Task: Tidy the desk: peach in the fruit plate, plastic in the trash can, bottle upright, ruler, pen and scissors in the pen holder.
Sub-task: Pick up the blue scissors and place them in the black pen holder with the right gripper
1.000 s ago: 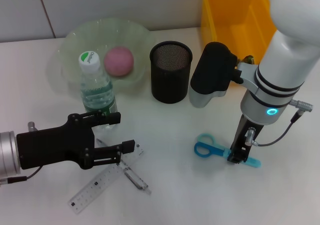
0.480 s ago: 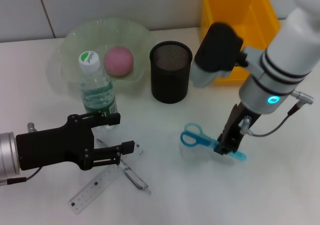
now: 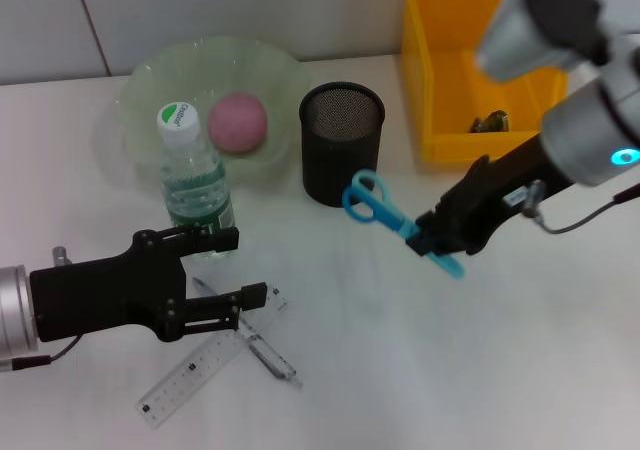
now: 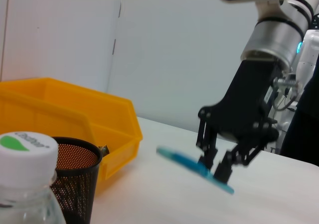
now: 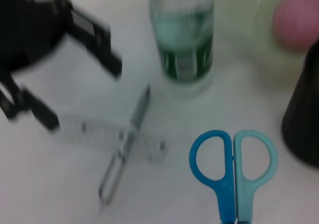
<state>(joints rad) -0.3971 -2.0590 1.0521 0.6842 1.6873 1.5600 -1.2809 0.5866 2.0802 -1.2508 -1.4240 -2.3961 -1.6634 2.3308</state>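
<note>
Overhead, the right gripper (image 3: 437, 242) clamps the blue scissors (image 3: 385, 213) by the blades and holds them in the air, handles pointing left toward the black mesh pen holder (image 3: 342, 142), just right of it. At the near left, the left gripper (image 3: 225, 266) hangs with its fingers spread wide over the clear ruler (image 3: 200, 363) and the pen (image 3: 248, 335), holding nothing. Just behind it, the bottle (image 3: 192, 178) stands upright. Farther back, the peach (image 3: 237, 122) lies in the green fruit plate (image 3: 150, 80).
</note>
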